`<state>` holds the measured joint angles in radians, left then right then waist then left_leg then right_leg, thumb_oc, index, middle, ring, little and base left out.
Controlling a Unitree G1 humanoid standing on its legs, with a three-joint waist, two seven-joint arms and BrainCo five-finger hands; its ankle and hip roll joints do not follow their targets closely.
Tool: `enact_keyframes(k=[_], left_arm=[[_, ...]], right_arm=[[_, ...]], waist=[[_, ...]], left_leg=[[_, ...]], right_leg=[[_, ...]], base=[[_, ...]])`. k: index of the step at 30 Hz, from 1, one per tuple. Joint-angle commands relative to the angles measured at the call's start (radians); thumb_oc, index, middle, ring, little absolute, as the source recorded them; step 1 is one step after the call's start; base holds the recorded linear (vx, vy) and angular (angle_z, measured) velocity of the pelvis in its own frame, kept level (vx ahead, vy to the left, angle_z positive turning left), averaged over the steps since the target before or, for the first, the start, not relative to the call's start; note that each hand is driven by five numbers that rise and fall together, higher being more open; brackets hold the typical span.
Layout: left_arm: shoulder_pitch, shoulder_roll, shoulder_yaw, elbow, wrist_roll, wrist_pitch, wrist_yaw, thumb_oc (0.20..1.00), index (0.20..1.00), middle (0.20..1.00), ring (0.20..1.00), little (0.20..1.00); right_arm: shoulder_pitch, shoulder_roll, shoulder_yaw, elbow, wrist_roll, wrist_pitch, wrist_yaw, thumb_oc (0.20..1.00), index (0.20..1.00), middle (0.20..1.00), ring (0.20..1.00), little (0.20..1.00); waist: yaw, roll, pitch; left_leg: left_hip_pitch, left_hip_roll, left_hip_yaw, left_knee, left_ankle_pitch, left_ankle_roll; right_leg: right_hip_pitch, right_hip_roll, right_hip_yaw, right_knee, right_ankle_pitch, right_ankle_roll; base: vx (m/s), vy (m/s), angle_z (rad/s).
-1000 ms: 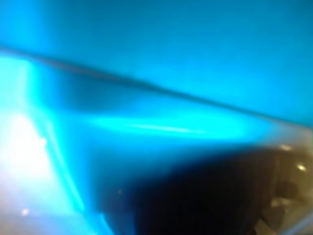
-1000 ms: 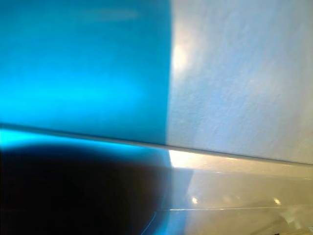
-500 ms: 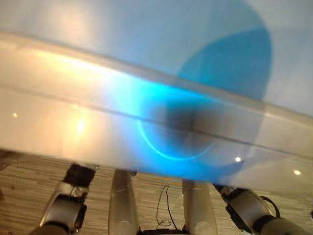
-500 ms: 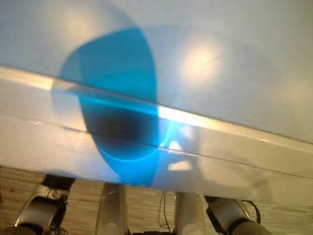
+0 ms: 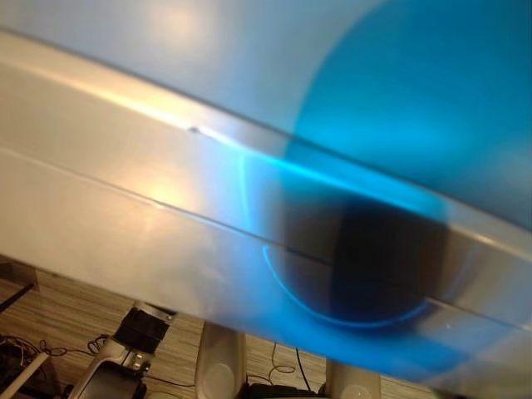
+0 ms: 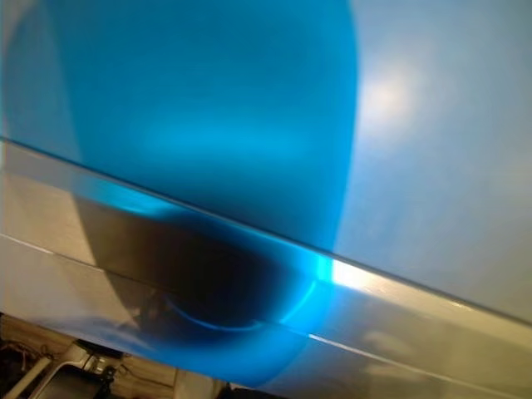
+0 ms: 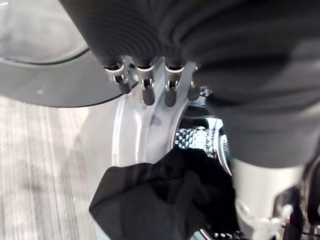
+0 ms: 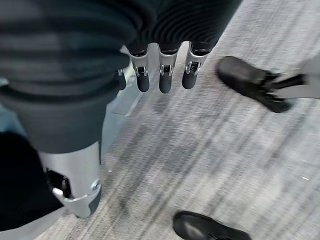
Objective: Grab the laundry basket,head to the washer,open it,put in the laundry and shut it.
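At the washer mouth: loading step, black laundry [image 7: 160, 200] hangs half out of the drum [image 7: 200, 142].

Door [image 7: 45, 60] stands open. Left hand [image 7: 150, 82] hovers above the cloth, fingers straight, holding nothing; right hand [image 8: 162, 70] hangs relaxed and empty over bare floor near a person's shoes [image 8: 250, 82]. Judgement: next, push the cloth fully inside, then close the door.

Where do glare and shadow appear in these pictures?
Left eye view: a glare spot on the white panel, and a dark shadow inside a blue patch. Right eye view: similar glare. Left wrist view: the metal drum glints.
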<state>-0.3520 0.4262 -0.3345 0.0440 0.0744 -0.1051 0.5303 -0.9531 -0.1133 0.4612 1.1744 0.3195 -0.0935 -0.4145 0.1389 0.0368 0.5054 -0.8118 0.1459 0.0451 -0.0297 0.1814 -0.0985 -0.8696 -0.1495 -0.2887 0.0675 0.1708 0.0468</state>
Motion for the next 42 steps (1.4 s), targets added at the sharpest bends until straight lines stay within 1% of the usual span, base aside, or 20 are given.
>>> enact_keyframes(k=[1, 3, 5, 11, 12, 19, 21, 24, 26, 27, 28, 29, 33, 34, 35, 36, 37, 39, 41, 42], left_arm=[[0.045, 0.04, -0.035, -0.136, -0.059, -0.085, -0.023, 1.0, 1.0, 1.0, 1.0, 1.0], [0.043, 0.041, -0.037, -0.137, -0.06, -0.085, -0.023, 1.0, 1.0, 1.0, 1.0, 1.0], [0.055, 0.04, -0.064, -0.151, -0.094, -0.11, -0.036, 1.0, 1.0, 1.0, 1.0, 1.0], [0.044, 0.035, -0.097, -0.139, -0.123, -0.12, -0.046, 1.0, 1.0, 1.0, 1.0, 1.0], [0.032, 0.031, -0.114, -0.127, -0.137, -0.124, -0.049, 1.0, 1.0, 1.0, 1.0, 1.0], [0.001, 0.031, -0.137, -0.117, -0.167, -0.143, -0.046, 1.0, 1.0, 1.0, 1.0, 1.0], [-0.015, 0.023, -0.136, -0.118, -0.175, -0.144, -0.035, 1.0, 1.0, 1.0, 1.0, 1.0], [-0.027, 0.022, -0.138, -0.11, -0.183, -0.143, -0.034, 1.0, 1.0, 1.0, 1.0, 1.0], [-0.034, 0.019, -0.144, -0.103, -0.188, -0.142, -0.035, 1.0, 1.0, 1.0, 1.0, 1.0], [-0.038, 0.02, -0.145, -0.106, -0.195, -0.142, -0.037, 1.0, 1.0, 1.0, 1.0, 1.0], [-0.038, 0.02, -0.144, -0.106, -0.195, -0.142, -0.037, 1.0, 1.0, 1.0, 1.0, 1.0], [-0.036, 0.021, -0.143, -0.11, -0.195, -0.142, -0.038, 1.0, 1.0, 1.0, 1.0, 1.0], [-0.005, 0.028, -0.108, -0.13, -0.189, -0.131, -0.032, 1.0, 1.0, 1.0, 1.0, 1.0], [0.018, 0.032, -0.076, -0.131, -0.177, -0.114, -0.031, 1.0, 1.0, 1.0, 1.0, 1.0], [0.023, 0.032, -0.075, -0.132, -0.176, -0.113, -0.031, 1.0, 1.0, 1.0, 1.0, 1.0], [0.025, 0.028, -0.058, -0.121, -0.171, -0.101, -0.03, 1.0, 1.0, 1.0, 1.0, 1.0], [0.006, 0.019, -0.048, -0.086, -0.158, -0.075, -0.026, 1.0, 1.0, 1.0, 1.0, 1.0], [-0.006, 0.017, -0.045, -0.074, -0.149, -0.065, -0.022, 1.0, 1.0, 1.0, 1.0, 1.0], [-0.001, 0.036, -0.043, -0.098, -0.132, -0.052, -0.025, 1.0, 1.0, 1.0, 1.0, 1.0], [0.002, 0.038, -0.043, -0.101, -0.132, -0.051, -0.026, 1.0, 1.0, 1.0, 1.0, 1.0]], right_arm=[[-0.034, 0.014, 0.004, 0.085, 0.013, 0.0, -0.02, 1.0, 1.0, 1.0, 1.0, 1.0], [-0.037, 0.012, 0.002, 0.088, 0.014, -0.001, -0.019, 1.0, 1.0, 1.0, 1.0, 1.0], [-0.127, -0.048, -0.045, 0.112, 0.056, -0.018, -0.043, 1.0, 1.0, 1.0, 1.0, 1.0], [-0.206, -0.123, -0.096, 0.122, 0.133, -0.041, -0.062, 1.0, 1.0, 1.0, 1.0, 1.0], [-0.233, -0.14, -0.104, 0.123, 0.163, -0.047, -0.064, 1.0, 1.0, 1.0, 1.0, 1.0], [-0.327, -0.206, -0.099, 0.134, 0.199, -0.057, -0.071, 1.0, 1.0, 1.0, 1.0, 1.0], [-0.368, -0.245, -0.123, 0.12, 0.258, -0.08, -0.086, 1.0, 1.0, 1.0, 1.0, 1.0], [-0.385, -0.247, -0.135, 0.114, 0.302, -0.092, -0.08, 1.0, 1.0, 1.0, 1.0, 1.0], [-0.406, -0.243, -0.127, 0.109, 0.319, -0.098, -0.076, 0.79, 0.79, 0.79, 0.79, 0.79], [-0.421, -0.241, -0.121, 0.087, 0.338, -0.112, -0.073, 0.253, 0.253, 0.253, 0.253, 0.253], [-0.422, -0.241, -0.12, 0.087, 0.339, -0.112, -0.073, 0.253, 0.253, 0.253, 0.253, 0.253], [-0.427, -0.241, -0.114, 0.073, 0.341, -0.119, -0.075, 0.2, 0.2, 0.2, 0.2, 0.2], [-0.393, -0.236, -0.106, -0.086, 0.339, -0.174, -0.11, 0.2, 0.2, 0.2, 0.2, 0.2], [-0.305, -0.222, -0.117, -0.299, 0.314, -0.219, -0.145, 0.2, 0.2, 0.2, 0.2, 0.2], [-0.289, -0.219, -0.118, -0.319, 0.306, -0.215, -0.155, 0.2, 0.2, 0.2, 0.2, 0.2], [-0.223, -0.212, -0.126, -0.459, 0.284, -0.235, -0.174, 0.2, 0.2, 0.2, 0.2, 0.2], [-0.119, -0.202, -0.148, -0.661, 0.236, -0.258, -0.194, 0.2, 0.2, 0.2, 0.2, 0.2], [-0.08, -0.198, -0.161, -0.747, 0.208, -0.262, -0.207, 0.2, 0.2, 0.2, 0.2, 0.2], [-0.002, -0.192, -0.218, -0.973, 0.126, -0.287, -0.23, 0.2, 0.2, 0.2, 0.2, 0.2], [0.006, -0.189, -0.22, -0.984, 0.12, -0.282, -0.234, 0.2, 0.2, 0.2, 0.2, 0.2]], waist=[[0.04, 0.065, 0.014], [0.041, 0.066, 0.014], [0.085, 0.1, 0.014], [0.128, 0.127, 0.014], [0.146, 0.134, 0.011], [0.169, 0.147, -0.004], [0.18, 0.144, -0.01], [0.182, 0.139, -0.012], [0.182, 0.135, -0.011], [0.179, 0.132, -0.012], [0.179, 0.132, -0.01], [0.176, 0.129, -0.01], [0.152, 0.108, -0.005], [0.126, 0.084, 0.002], [0.125, 0.083, 0.001], [0.106, 0.067, 0.004], [0.068, 0.038, 0.009], [0.054, 0.027, 0.009], [0.019, 0.006, 0.009], [0.02, 0.004, 0.009]], left_leg=[[-0.022, -0.063, -0.051, 0.134, -0.177, 0.045], [-0.023, -0.063, -0.052, 0.135, -0.178, 0.045], [-0.036, -0.084, -0.068, 0.137, -0.177, 0.049], [-0.06, -0.105, -0.091, 0.152, -0.184, 0.057], [-0.071, -0.112, -0.1, 0.158, -0.186, 0.059], [-0.105, -0.131, -0.116, 0.164, -0.189, 0.065], [-0.108, -0.136, -0.121, 0.161, -0.192, 0.068], [-0.106, -0.136, -0.119, 0.162, -0.195, 0.07], [-0.102, -0.135, -0.116, 0.162, -0.198, 0.071], [-0.099, -0.134, -0.115, 0.162, -0.198, 0.071], [-0.098, -0.134, -0.114, 0.162, -0.198, 0.071], [-0.094, -0.132, -0.113, 0.16, -0.197, 0.071], [-0.065, -0.124, -0.099, 0.151, -0.2, 0.07], [-0.048, -0.118, -0.089, 0.146, -0.202, 0.071], [-0.045, -0.118, -0.087, 0.145, -0.202, 0.071], [-0.037, -0.113, -0.083, 0.143, -0.203, 0.071], [-0.024, -0.108, -0.081, 0.138, -0.205, 0.07], [-0.017, -0.107, -0.081, 0.137, -0.205, 0.071], [-0.003, -0.104, -0.083, 0.14, -0.21, 0.074], [-0.001, -0.105, -0.083, 0.141, -0.211, 0.074]], right_leg=[[0.099, -0.019, -0.027, 0.05, -0.172, 0.076], [0.098, -0.019, -0.029, 0.05, -0.172, 0.076], [0.102, -0.032, -0.041, 0.059, -0.186, 0.081], [0.094, -0.047, -0.055, 0.088, -0.21, 0.083], [0.088, -0.054, -0.062, 0.099, -0.219, 0.086], [0.063, -0.068, -0.075, 0.13, -0.245, 0.085], [0.056, -0.07, -0.075, 0.14, -0.25, 0.088], [0.054, -0.071, -0.076, 0.144, -0.251, 0.089], [0.056, -0.07, -0.075, 0.143, -0.25, 0.088], [0.059, -0.07, -0.071, 0.14, -0.247, 0.088], [0.06, -0.07, -0.071, 0.14, -0.247, 0.088], [0.063, -0.069, -0.069, 0.136, -0.244, 0.089], [0.085, -0.06, -0.063, 0.111, -0.226, 0.09], [0.101, -0.054, -0.058, 0.091, -0.212, 0.09], [0.104, -0.054, -0.057, 0.088, -0.211, 0.091], [0.11, -0.051, -0.056, 0.08, -0.205, 0.09], [0.126, -0.045, -0.055, 0.065, -0.197, 0.09], [0.134, -0.043, -0.054, 0.057, -0.193, 0.09], [0.151, -0.039, -0.051, 0.048, -0.183, 0.09], [0.153, -0.04, -0.051, 0.048, -0.183, 0.091]], base=[[0.02, 0.026, 0.12], [0.01, 0.014, 0.1], [0.03, 0.037, 0.15], [0.03, 0.019, 0.19], [0.04, 0.003, 0.23], [0.05, 0.023, 0.16], [0.04, 0.039, 0.12], [0.01, 0.012, 0.05], [0.01, 0.015, 0.0], [0.0, 0.0, 0.0], [0.0, 0.0, 0.0], [0.0, 0.0, 0.0], [-0.01, 0.071, -0.02], [-0.02, 0.065, -0.04], [-0.02, 0.054, -0.05], [-0.01, 0.004, -0.11], [-0.01, 0.005, -0.14], [-0.01, -0.019, -0.15], [-0.02, -0.006, -0.17], [-0.02, 0.012, -0.13]])
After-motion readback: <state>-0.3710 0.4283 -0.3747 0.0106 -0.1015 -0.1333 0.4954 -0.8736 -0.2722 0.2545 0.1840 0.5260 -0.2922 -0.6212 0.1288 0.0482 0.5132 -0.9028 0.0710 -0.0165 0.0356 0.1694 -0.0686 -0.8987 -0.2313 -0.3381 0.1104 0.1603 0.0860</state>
